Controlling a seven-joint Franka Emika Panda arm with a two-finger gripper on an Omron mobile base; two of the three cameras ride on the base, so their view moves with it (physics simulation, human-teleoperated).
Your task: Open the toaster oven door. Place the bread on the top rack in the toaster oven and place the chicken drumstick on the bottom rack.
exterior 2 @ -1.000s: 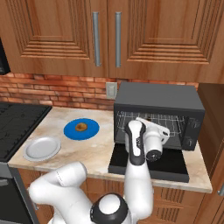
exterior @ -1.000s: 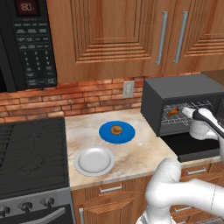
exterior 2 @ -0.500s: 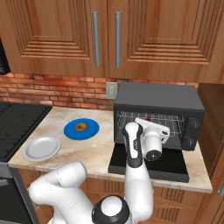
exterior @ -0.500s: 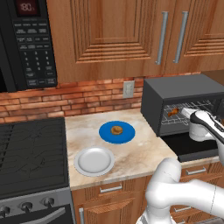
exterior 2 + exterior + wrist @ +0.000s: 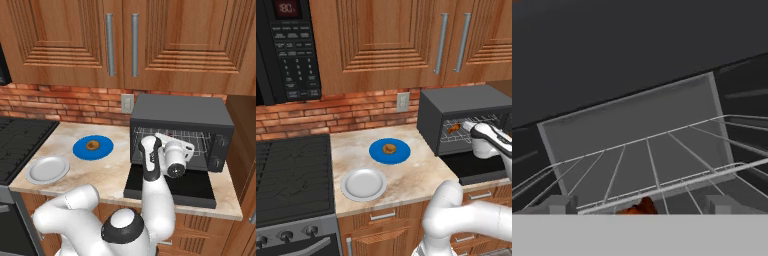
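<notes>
Left base view: the toaster oven (image 5: 466, 117) sits at three o'clock on the desk (image 5: 416, 172), its toaster oven door (image 5: 478, 167) dropped flat. The chicken drumstick (image 5: 454, 128) lies on a rack just inside the mouth. The end effector (image 5: 470, 125) has edged a little toward the drumstick since a second ago, so that item looks yet to be picked up. The bread (image 5: 389, 148) waits on the blue plate (image 5: 401, 155), with a white plate (image 5: 363, 184) at seven o'clock of it.

Right base view: the arm has moved slightly toward the oven, the hand hanging over the open door. The bread sits at nine o'clock of the oven, well apart.

Hand view: both fingertips (image 5: 559, 204) stand wide and released, empty. The drumstick shows between them at six o'clock, below a wire shelf (image 5: 657, 170). Fetching the drumstick looks next.
</notes>
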